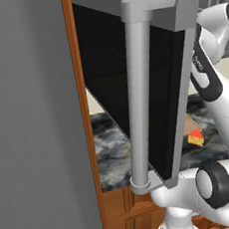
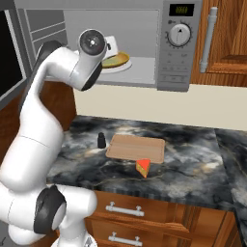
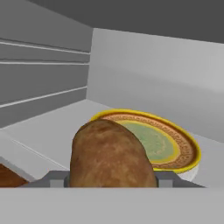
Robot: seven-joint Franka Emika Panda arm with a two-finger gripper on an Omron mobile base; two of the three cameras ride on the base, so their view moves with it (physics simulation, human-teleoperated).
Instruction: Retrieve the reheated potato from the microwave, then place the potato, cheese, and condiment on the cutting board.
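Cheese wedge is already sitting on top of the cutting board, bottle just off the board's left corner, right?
Not quite. In the right base view the cheese lies on the counter at the near edge of the cutting board, not on top. The bottle does stand just off the board's left corner.

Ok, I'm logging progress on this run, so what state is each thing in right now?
microwave: door swung wide open.
potato: between the gripper's fingers, in front of the plate, inside the microwave.
plate: in the microwave, bare of food.
cutting board: flat on the counter, nothing on it.
cheese: on the counter at the board's near edge.
condiment: upright, beside the board.
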